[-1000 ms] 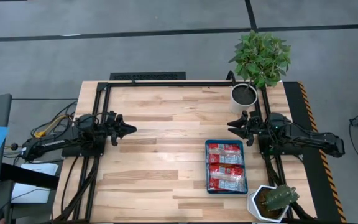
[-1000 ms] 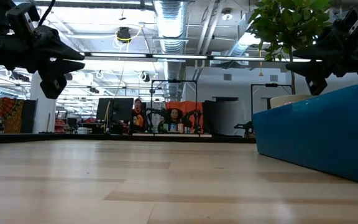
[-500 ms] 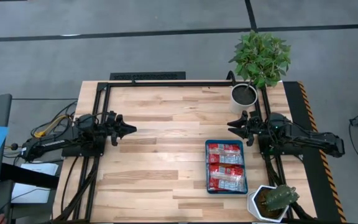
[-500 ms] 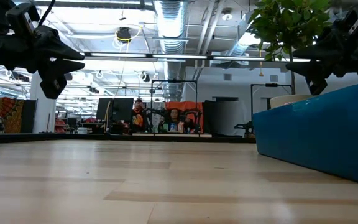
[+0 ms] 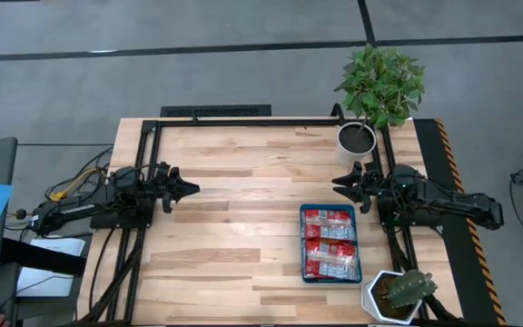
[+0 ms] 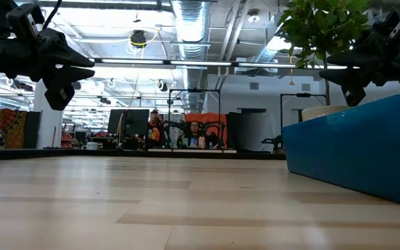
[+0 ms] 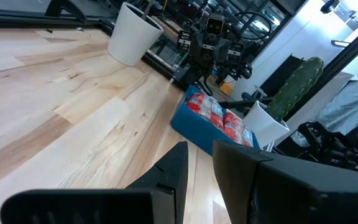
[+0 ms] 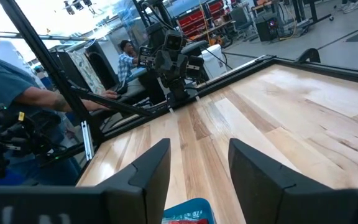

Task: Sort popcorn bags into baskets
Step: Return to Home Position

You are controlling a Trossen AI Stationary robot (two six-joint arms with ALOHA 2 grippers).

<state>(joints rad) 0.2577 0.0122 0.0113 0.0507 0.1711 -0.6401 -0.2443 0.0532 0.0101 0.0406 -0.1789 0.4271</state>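
Surface point(image 5: 243, 163): wood, blue tray point(image 5: 301, 254) toward its right side.
Popcorn bags point(image 5: 328, 241): lying inside tray.
Left end effector point(image 5: 192, 189): parked left, narrowly apart.
Right end effector point(image 5: 338, 185): apart, empty; swinging could clip white pot point(image 5: 357, 138) nearby.

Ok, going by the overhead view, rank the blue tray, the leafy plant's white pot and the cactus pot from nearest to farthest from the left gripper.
Measured from the left gripper, at the table's left side:
1. blue tray, across the table, right of centre.
2. leafy plant's white pot, at the view's upper right table corner.
3. cactus pot, at the lower right corner, diagonally farthest.
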